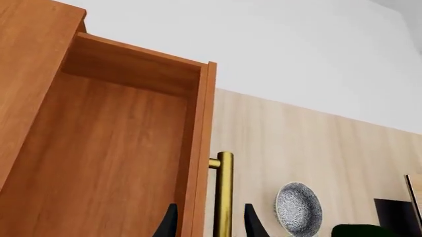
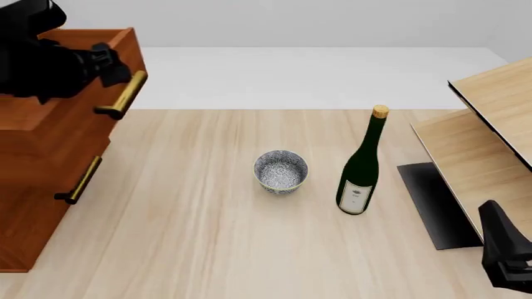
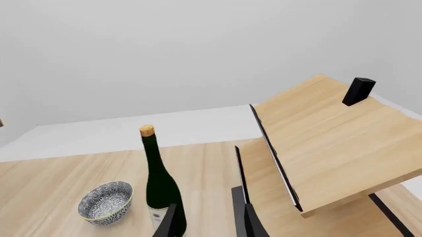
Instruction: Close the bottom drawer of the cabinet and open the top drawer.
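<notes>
- Left gripper [image 1: 209, 224]: its fingers straddle the brass handle [image 1: 224, 192] of the top drawer [image 1: 112, 148], contact unclear.
- Top drawer of the cabinet [image 2: 42, 162] pulled out at far left, nothing visible inside.
- Right gripper [image 3: 209, 222]: narrow gap, empty.
- One patterned bowl [image 2: 281, 171], empty.
- One green bottle [image 2: 362, 165], white label unreadable.

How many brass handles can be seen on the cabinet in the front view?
2: the top drawer's handle, at the left claw, and another handle lower on the cabinet. A third may be hidden.
</notes>
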